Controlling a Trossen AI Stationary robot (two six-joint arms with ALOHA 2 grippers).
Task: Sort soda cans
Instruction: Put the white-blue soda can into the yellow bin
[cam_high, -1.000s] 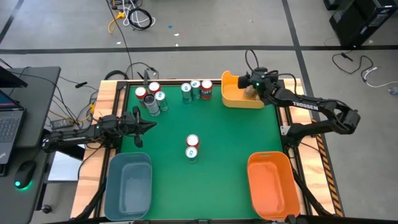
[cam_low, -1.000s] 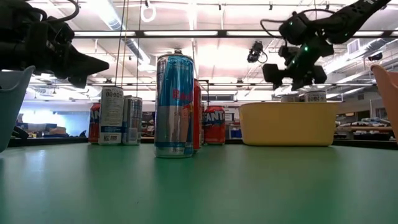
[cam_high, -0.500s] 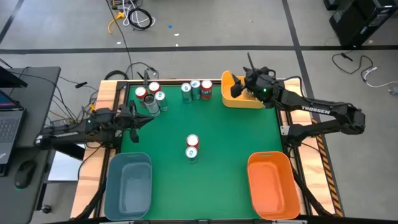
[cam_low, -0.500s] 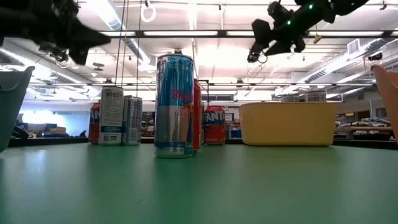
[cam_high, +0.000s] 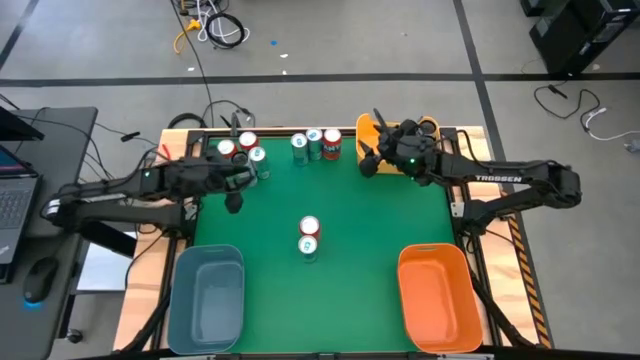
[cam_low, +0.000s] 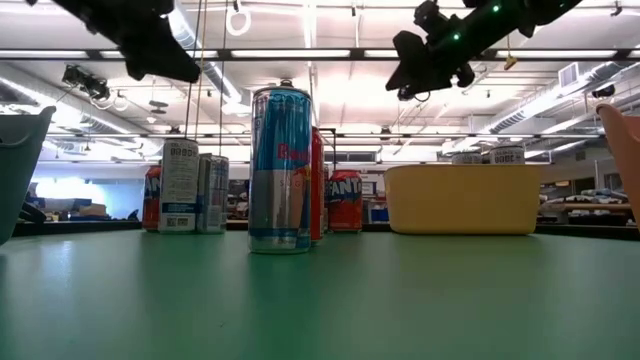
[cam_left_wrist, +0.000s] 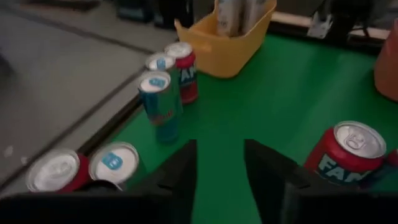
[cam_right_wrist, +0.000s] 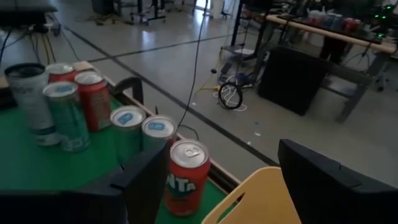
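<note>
Along the counter's (cam_high: 370, 220) far edge, the upright red can (cam_high: 332, 144) stands just beside the released right gripper (cam_high: 371, 160), nearer than the parted left gripper (cam_high: 238, 186) by the far-left cans (cam_high: 243, 158).

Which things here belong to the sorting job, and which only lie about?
For the job:
- soda cans at the far edge
- two cans mid-table
- yellow bin, blue bin, orange bin

Only lying about:
- laptop
- cables on the floor
</note>
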